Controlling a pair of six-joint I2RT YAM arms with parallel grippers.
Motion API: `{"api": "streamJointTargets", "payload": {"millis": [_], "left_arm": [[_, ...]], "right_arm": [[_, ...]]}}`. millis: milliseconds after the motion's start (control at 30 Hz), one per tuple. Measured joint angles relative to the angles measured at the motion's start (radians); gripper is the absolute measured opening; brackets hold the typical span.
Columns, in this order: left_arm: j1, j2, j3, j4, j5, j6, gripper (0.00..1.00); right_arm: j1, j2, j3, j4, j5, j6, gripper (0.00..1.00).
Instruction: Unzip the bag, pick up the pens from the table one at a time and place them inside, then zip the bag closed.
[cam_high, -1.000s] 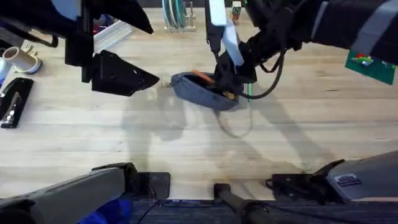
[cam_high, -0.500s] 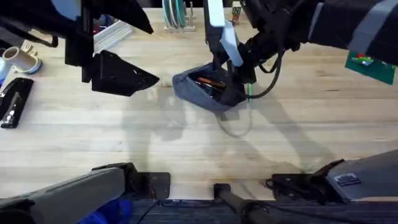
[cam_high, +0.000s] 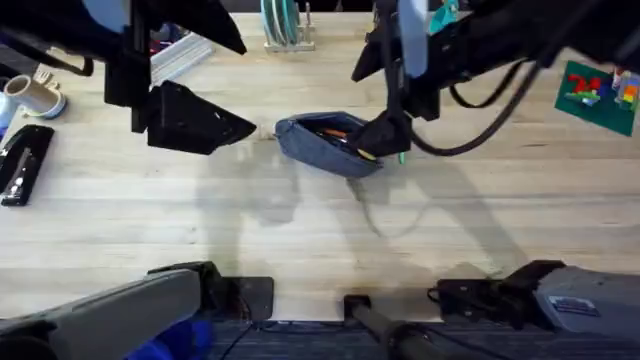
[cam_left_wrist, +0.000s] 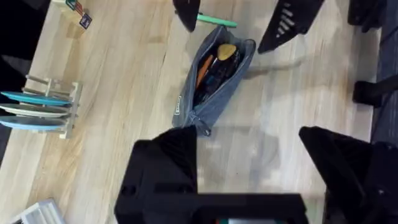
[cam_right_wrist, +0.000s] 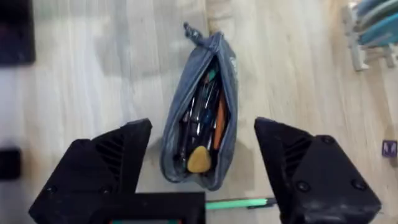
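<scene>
Our left gripper (cam_high: 200, 125) hangs wide open and holds nothing. The bag (cam_high: 325, 143) lies on the table (cam_high: 200, 230) to its right, a little way off, with the zipper pull at the end that points toward this gripper. The bag is open along its top. We can see an orange pen (cam_right_wrist: 219, 121) and other pens resting inside it.

Our right gripper (cam_right_wrist: 202, 171) is open too, and it holds nothing. It hovers right over the far end of the bag. The green pen (cam_right_wrist: 239, 203) lies on the table just past that end, right under this gripper's fingers. Its long side runs across the end of the bag, not along it.

We think the right arm should pick up the green pen, because it is much nearer. The gripper would need to close across the thin side of the pen.
</scene>
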Motion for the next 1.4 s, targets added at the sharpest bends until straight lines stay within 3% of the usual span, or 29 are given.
{"api": "streamJointTargets", "payload": {"millis": [400, 667, 1000, 1400], "left_arm": [[0.000, 0.000, 0.000, 0.000, 0.000, 0.000, 0.994], [0.000, 0.000, 0.000, 0.000, 0.000, 0.000, 0.994], [0.000, 0.000, 0.000, 0.000, 0.000, 0.000, 0.993], [0.000, 0.000, 0.000, 0.000, 0.000, 0.000, 0.993]], "right_arm": [[-0.089, -0.070, 0.000, -0.002, 0.050, 0.572, 0.992], [-0.095, -0.069, 0.000, -0.002, 0.234, 0.846, 0.997], [-0.051, -0.069, 0.000, -0.056, 0.499, 1.094, 0.998], [-0.047, 0.055, 0.002, -0.168, 0.592, 1.307, 0.998]]}}
